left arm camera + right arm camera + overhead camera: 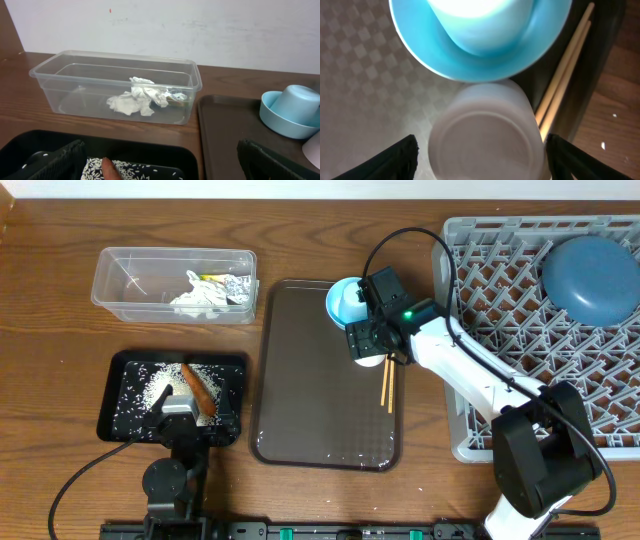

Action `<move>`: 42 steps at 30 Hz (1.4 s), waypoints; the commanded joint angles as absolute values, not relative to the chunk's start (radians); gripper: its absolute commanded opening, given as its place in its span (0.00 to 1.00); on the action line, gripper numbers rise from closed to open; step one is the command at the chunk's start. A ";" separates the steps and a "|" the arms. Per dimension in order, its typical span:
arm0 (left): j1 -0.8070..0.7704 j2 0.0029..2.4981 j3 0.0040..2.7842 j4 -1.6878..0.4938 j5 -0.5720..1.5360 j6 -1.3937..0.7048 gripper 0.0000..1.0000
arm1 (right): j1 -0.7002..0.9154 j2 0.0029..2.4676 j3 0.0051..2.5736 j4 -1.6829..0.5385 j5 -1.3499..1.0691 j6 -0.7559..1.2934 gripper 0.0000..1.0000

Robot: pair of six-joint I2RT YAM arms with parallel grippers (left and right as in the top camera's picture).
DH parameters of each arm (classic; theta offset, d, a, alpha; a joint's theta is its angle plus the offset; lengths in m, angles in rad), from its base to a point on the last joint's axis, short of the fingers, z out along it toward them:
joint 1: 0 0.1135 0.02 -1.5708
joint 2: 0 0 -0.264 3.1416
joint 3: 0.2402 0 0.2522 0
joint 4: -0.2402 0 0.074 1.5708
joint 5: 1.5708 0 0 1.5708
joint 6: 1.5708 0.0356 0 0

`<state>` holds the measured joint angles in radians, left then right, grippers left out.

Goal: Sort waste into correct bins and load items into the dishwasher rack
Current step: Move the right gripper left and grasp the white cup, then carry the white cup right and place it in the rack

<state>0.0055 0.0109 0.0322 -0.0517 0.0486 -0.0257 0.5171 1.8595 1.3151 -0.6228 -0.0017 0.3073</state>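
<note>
The right arm [470, 370] has white links, black joints, a green light [408, 314] and a looping black cable [400, 231]. The left arm [175, 470] is black. The left pincer [160, 160] and right pincer [480, 155] have black fingers [395, 160].

So on the worktop [50, 330], going left to right: tub [110, 280] at the back-left with the tissue [195, 298] and wrapper [235, 288] in it, and the small tray [112, 415] right in front of it holding the rice [155, 390] and the carrot [197, 390]. The serving tray [310, 390] sits in the middle. The bowl [337, 302] is in its back-right corner, the cup [485, 140] just in front of the bowl, and the chopsticks [387, 388] lie along the tray's right edge beside the cup. The rack [500, 280] is far right, plate [592, 275] in its back-right corner.
</note>
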 commanded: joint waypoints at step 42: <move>0.010 0.004 0.006 -0.070 0.037 -0.027 0.98 | -0.203 1.266 1.399 -0.912 0.026 0.286 0.48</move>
<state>0.0055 0.0109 0.0322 -0.0513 0.0486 -0.0257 -0.0845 1.2686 1.3926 -0.8974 0.0147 0.2924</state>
